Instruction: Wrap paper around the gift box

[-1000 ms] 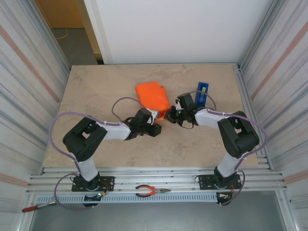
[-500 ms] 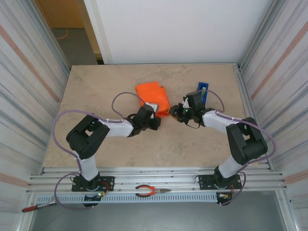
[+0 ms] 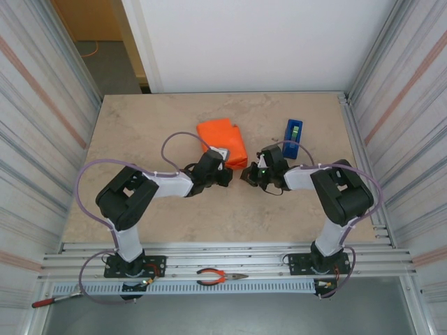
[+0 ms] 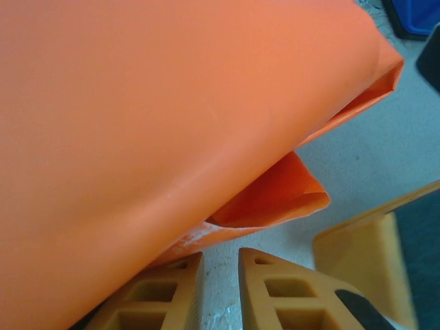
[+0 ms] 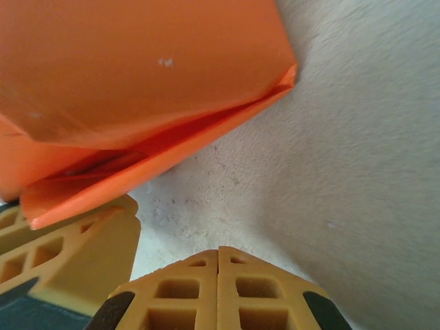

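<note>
Left gripper (image 4: 220, 267) sits low on the table (image 4: 385, 158), jaws a narrow slit apart with nothing between them, one finger under the loose lower flap of the paper (image 4: 172, 103). Right gripper (image 5: 218, 256) faces it, jaws pressed together and empty, just short of that flap. Box (image 3: 222, 139) lies mid-table just beyond both, covered in smooth bright orange, folded flaps jutting at the near corner.

- I see the orange paper-wrapped gift box (image 3: 222, 142) on the beige stone-look table (image 3: 140, 132), around its middle.
- The narrow blue plastic tape dispenser (image 3: 293, 130) stands to its right, apart.
- My left claw (image 3: 223, 166) is at the box's near edge, and the right claw (image 3: 246, 174) is just right of it.
</note>
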